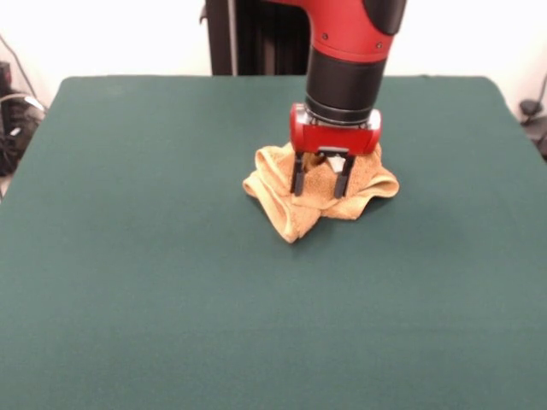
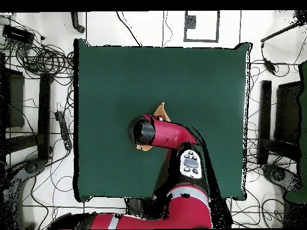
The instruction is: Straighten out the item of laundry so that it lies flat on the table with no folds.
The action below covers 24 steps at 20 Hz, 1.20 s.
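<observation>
The item of laundry is a golden-orange towel, bunched in a crumpled heap a little past the middle of the dark green table. One folded corner points toward the near edge. My gripper hangs straight down over the heap. Its two black fingers stand apart, tips at the top of the cloth, holding nothing that I can see. In the overhead view the arm covers most of the towel; only two small orange bits show beyond it.
Cables and dark equipment lie on the floor around the table. The robot's column rises behind the far edge.
</observation>
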Each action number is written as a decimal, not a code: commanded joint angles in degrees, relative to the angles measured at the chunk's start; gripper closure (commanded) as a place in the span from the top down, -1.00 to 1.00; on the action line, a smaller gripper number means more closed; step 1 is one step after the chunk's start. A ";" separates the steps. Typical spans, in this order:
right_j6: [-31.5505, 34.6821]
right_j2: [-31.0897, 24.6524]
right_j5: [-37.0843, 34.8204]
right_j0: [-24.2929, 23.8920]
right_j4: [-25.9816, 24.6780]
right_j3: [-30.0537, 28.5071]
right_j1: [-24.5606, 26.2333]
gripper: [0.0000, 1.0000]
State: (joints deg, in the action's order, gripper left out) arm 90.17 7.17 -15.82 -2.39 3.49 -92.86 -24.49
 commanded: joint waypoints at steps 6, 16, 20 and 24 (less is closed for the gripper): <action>8.75 -2.31 -6.96 0.60 0.29 -2.73 0.88 1.00; 7.43 -2.72 -7.65 -1.32 -0.39 -2.63 0.16 1.00; 6.69 -3.32 -6.86 -2.34 -0.91 -2.95 -0.04 1.00; 6.22 -3.36 -6.83 -2.91 -1.31 -2.89 -0.05 1.00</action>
State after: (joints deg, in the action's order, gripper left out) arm 90.17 7.20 -17.89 -4.73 3.48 -92.88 -25.58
